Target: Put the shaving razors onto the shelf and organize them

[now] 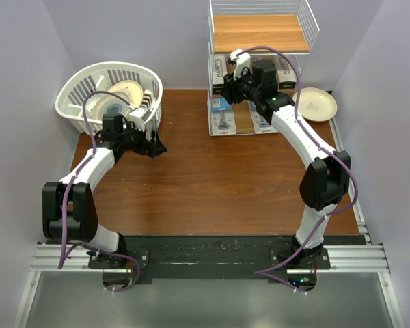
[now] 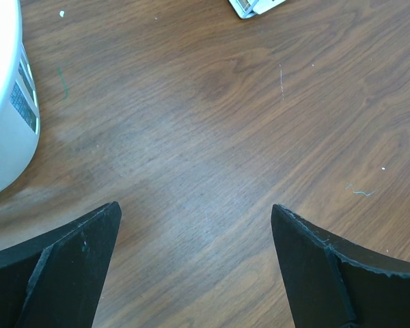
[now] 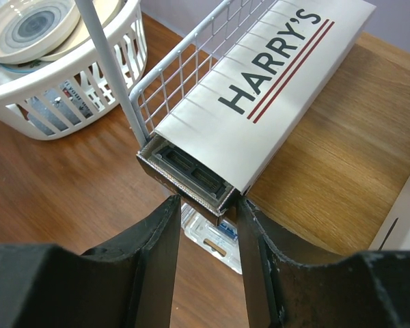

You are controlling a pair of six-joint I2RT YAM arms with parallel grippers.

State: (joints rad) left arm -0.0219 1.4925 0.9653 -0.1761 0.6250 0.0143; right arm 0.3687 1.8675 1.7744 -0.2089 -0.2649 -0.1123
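Note:
The shelf [image 1: 260, 31] is a white wire rack with wooden tiers at the back. My right gripper [image 1: 240, 80] is at its middle tier. In the right wrist view a white "HARRY'S" razor box [image 3: 260, 89] lies on the wooden tier [image 3: 342, 150] beside the wire side. Its near end sits at the tips of my right gripper [image 3: 206, 201], whose jaws stand slightly apart. A clear blister pack [image 3: 208, 236] shows through the gap below. Other razor packs [image 1: 222, 109] lie on the lowest tier. My left gripper [image 1: 156, 147] is open and empty over the table [image 2: 195, 208].
A white slatted basket [image 1: 109, 96] holding round plates stands at the back left, close to my left gripper; its wall shows in the left wrist view [image 2: 3, 123]. A cream plate [image 1: 316, 104] lies right of the shelf. Another box [image 1: 285, 68] sits on the middle tier.

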